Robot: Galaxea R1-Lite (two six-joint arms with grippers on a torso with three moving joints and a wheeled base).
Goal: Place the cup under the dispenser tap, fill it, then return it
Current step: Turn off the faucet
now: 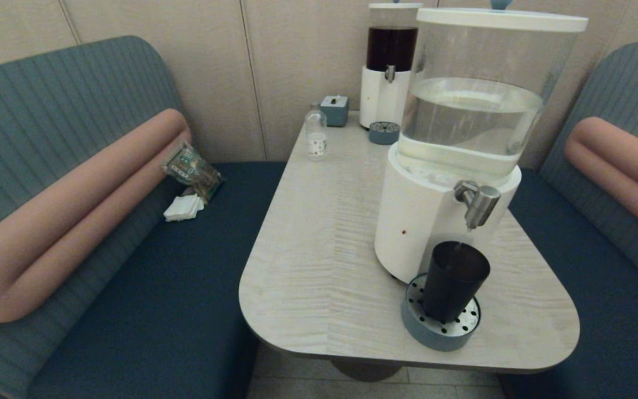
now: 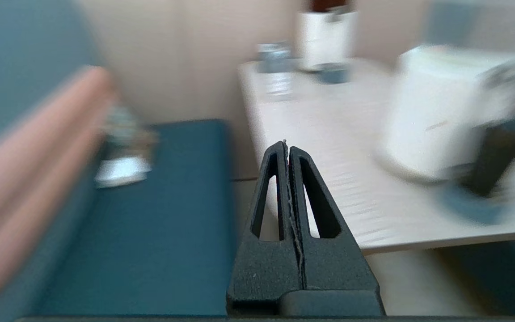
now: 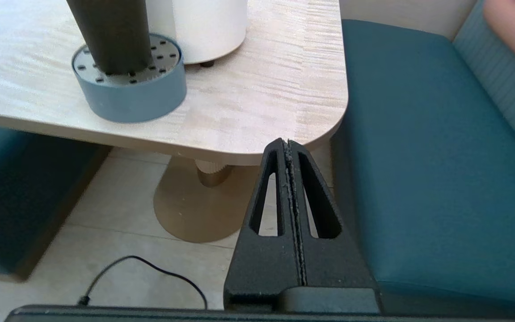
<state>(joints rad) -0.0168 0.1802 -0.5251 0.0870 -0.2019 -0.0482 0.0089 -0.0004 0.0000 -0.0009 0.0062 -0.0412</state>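
The dark tapered cup [image 1: 454,288] stands upright on the round blue-grey drip tray [image 1: 430,330], directly below the brushed-metal dispenser tap [image 1: 478,203] of the big clear-tank dispenser [image 1: 474,111]. In the right wrist view the cup [image 3: 110,31] rises from the drip tray [image 3: 132,91] near the table's front edge. My right gripper [image 3: 288,142] is shut and empty, low in front of the table corner. My left gripper [image 2: 286,144] is shut and empty, off the table's left front edge, with the cup [image 2: 494,156] far to its right. Neither arm shows in the head view.
A slimmer dark-liquid dispenser [image 1: 391,66], its small drip tray [image 1: 384,132], a blue box [image 1: 334,110] and a clear bottle [image 1: 315,133] stand at the table's far end. Blue benches flank the table [image 1: 319,249]. A cable [image 3: 145,268] lies on the floor by the pedestal [image 3: 199,201].
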